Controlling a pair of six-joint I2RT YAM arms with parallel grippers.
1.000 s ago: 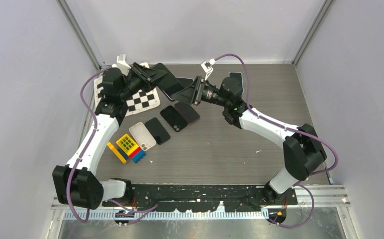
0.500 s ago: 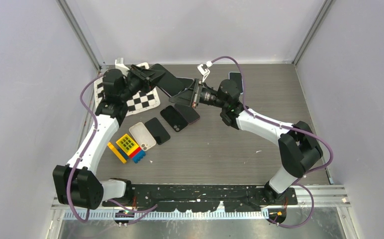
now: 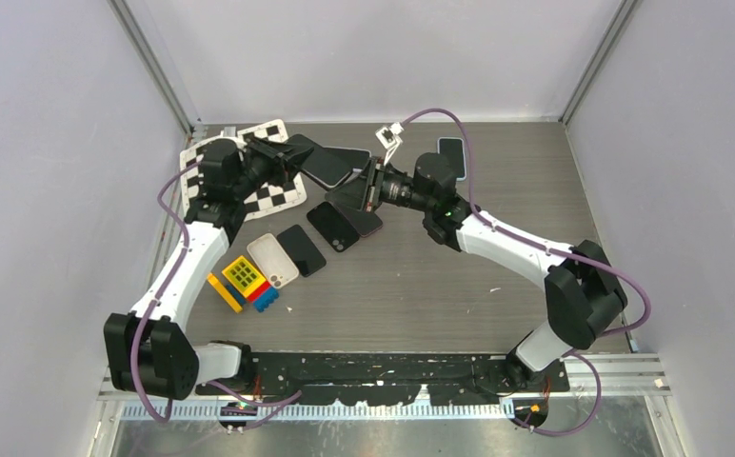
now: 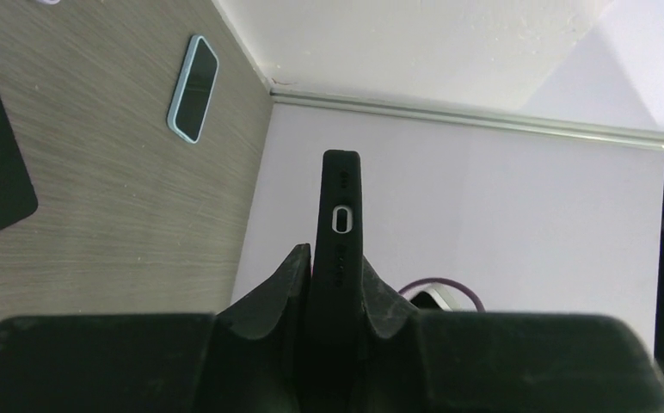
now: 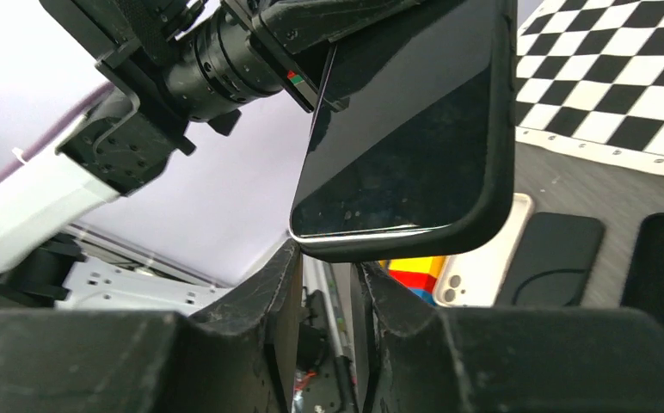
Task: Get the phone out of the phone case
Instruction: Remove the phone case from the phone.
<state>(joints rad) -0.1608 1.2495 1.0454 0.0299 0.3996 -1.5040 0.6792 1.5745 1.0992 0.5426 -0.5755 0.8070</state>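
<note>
A phone in a black case [image 3: 318,163] is held in the air over the back of the table by my left gripper [image 3: 286,158], which is shut on it. In the left wrist view the cased phone [image 4: 339,215] stands edge-on between the fingers [image 4: 281,288]. In the right wrist view the phone's glossy screen and black case rim [image 5: 415,138] fill the middle. My right gripper [image 5: 327,265] is just under the phone's lower corner, jaws a narrow gap apart with nothing between them. It also shows in the top view [image 3: 343,197].
Several phones and cases lie in a row: a dark red one [image 3: 362,217], a black one [image 3: 331,227], a black case [image 3: 302,249], a white case [image 3: 272,260]. Coloured blocks [image 3: 244,278], a checkerboard [image 3: 280,190] and a light-blue phone [image 3: 451,150] are nearby.
My left gripper has turned and come down slightly with the cased phone. My right gripper has turned slightly at the phone's near corner.
</note>
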